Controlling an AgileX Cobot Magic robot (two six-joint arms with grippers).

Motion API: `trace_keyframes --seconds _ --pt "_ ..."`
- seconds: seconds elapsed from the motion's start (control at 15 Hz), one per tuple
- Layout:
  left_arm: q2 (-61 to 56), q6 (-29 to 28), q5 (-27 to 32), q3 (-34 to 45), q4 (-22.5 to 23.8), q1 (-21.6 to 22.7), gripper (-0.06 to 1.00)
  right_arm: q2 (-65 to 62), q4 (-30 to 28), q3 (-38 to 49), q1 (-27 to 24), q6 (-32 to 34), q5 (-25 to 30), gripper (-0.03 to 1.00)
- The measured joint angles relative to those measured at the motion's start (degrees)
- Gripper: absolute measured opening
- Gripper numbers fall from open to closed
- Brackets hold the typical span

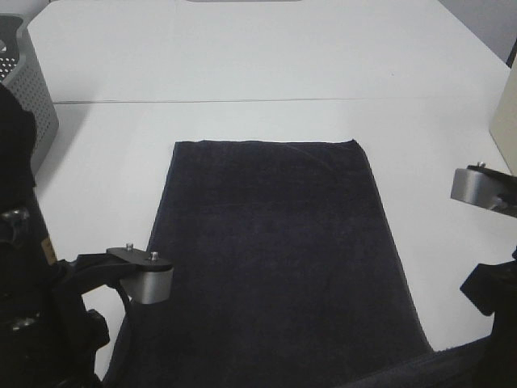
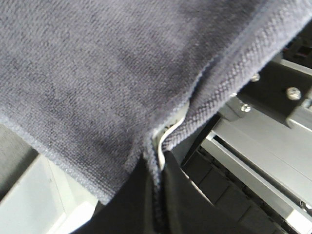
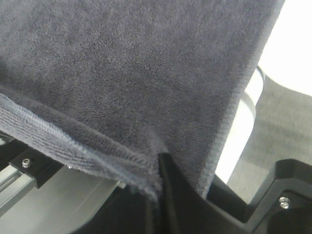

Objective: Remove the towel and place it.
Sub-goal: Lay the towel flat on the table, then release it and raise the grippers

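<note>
From high up, shows the towel (image 1: 283, 259) spread flat on the white table (image 1: 242, 65), toward its near side. At the left wrist, finds the left gripper (image 2: 159, 195) clamped on the towel's hemmed edge. At the right wrist, finds the right gripper (image 3: 159, 192) pinched tight on another hemmed edge.

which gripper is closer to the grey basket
Left. The left gripper pinches the towel's near edge on the basket's side of the table; the right gripper pinches that edge at the opposite side, the towel's width farther away.
</note>
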Motion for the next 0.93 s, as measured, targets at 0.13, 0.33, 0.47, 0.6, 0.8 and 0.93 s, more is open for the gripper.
trace_keyframes --seconds 0.13,0.33,0.47,0.6,0.8,0.93 --pt "3.3 0.0 0.1 -1.2 0.1 0.0 0.00 4.4 -0.3 0.0 0.0 -0.9 -0.1 0.02" --pt "7.8 0.0 1.1 -4.8 1.8 0.0 0.00 10.2 -1.8 0.0 0.0 -3.0 -0.2 0.02" --pt "11.2 0.0 1.7 -7.2 2.2 0.0 0.00 13.8 -2.4 0.0 0.0 -4.1 -0.3 0.02" --pt "13.8 0.0 1.9 -9.3 2.6 0.0 0.00 17.3 -2.7 0.0 0.0 -5.0 -0.3 0.02" --pt "17.6 0.0 2.1 -12.4 2.8 0.0 0.00 22.3 -1.5 -0.1 0.0 -7.0 -0.4 0.02" --pt "19.0 0.0 2.2 -12.5 2.9 -0.4 0.00 23.4 0.9 -0.1 0.0 -9.2 -0.5 0.02"
